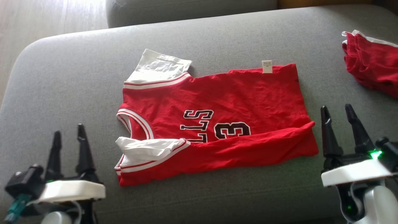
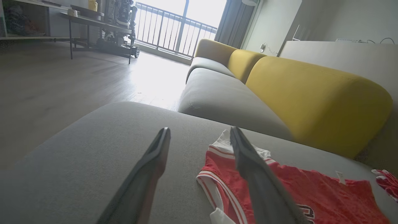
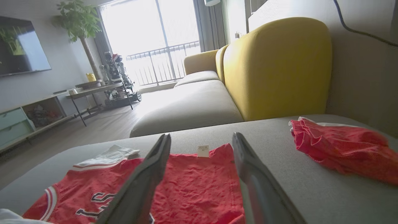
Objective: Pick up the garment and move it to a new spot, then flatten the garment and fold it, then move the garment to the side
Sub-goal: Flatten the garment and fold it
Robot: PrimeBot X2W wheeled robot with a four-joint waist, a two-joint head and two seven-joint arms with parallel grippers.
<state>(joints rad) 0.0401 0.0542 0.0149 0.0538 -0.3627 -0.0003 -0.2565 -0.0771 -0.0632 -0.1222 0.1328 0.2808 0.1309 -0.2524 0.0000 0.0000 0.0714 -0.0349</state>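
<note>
The garment (image 1: 217, 124), a red jersey with white sleeves, lay spread at the middle of the grey cushion (image 1: 62, 77), collar toward the left edge, hem toward the right. Its near long side was turned over onto the lettering. The far side, bearing a white label (image 1: 266, 66), lay unfolded. My left gripper (image 1: 69, 129) hovered near the front edge, apart from the collar end, fingers spread and empty. My right gripper (image 1: 336, 107) stood just beside the hem, fingers likewise apart, holding nothing. A second red garment (image 1: 370, 62) sat at the far right corner. Judgement: folding part done. Recommended: pinch both far corners together and draw them evenly toward the front edge, white sleeve tucked inside.
</note>
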